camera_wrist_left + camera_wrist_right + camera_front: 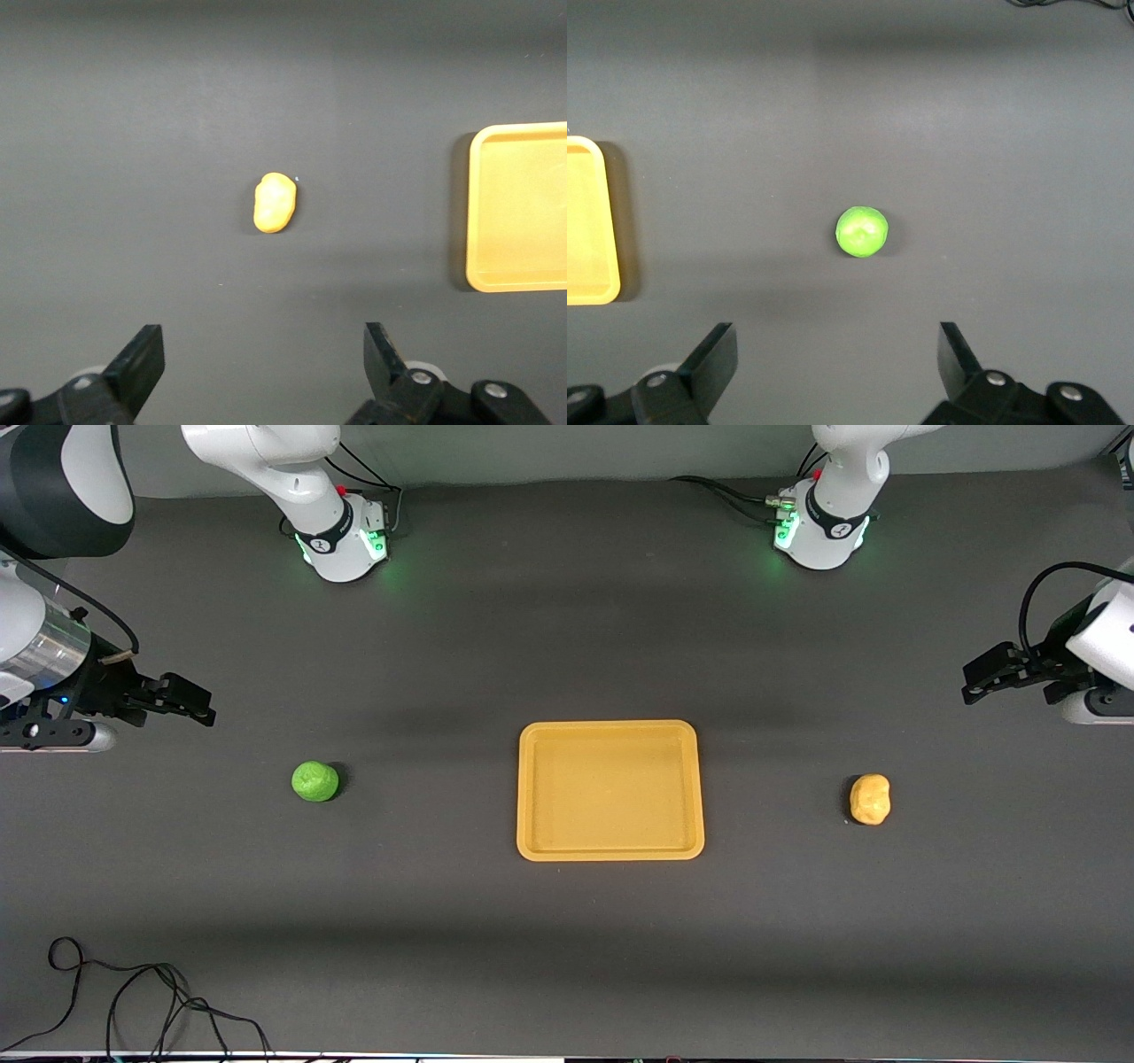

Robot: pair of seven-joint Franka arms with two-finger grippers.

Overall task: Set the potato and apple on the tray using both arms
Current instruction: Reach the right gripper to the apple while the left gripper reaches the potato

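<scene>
Nothing of the task is judged to be done. The flat rectangular orange-yellow plastic tray (pixel 610 790) with its low raised rim lies bare at the middle of the dark grey table (pixel 567 646), and neither piece of produce is on it.

The small round lime-green apple (pixel 315 781) is seen resting on the table toward the right arm's end, well apart from the tray. The lumpy oblong yellow-tan potato (pixel 870 799) lies on the table toward the left arm's end, likewise well apart from the tray.

The black two-finger right gripper (pixel 190 701) is held up in the air over bare table at its own end, farther toward the table's edge than the apple; in the right wrist view its fingers (pixel 713 359) are spread wide and nothing is held between them. The black two-finger left gripper (pixel 983 677) is held over bare table at its end, and in the left wrist view its fingers (pixel 142 359) are also spread wide and empty.

Both objects are yet to be approached, grasped, carried and set down, so the whole task is judged to remain.
</scene>
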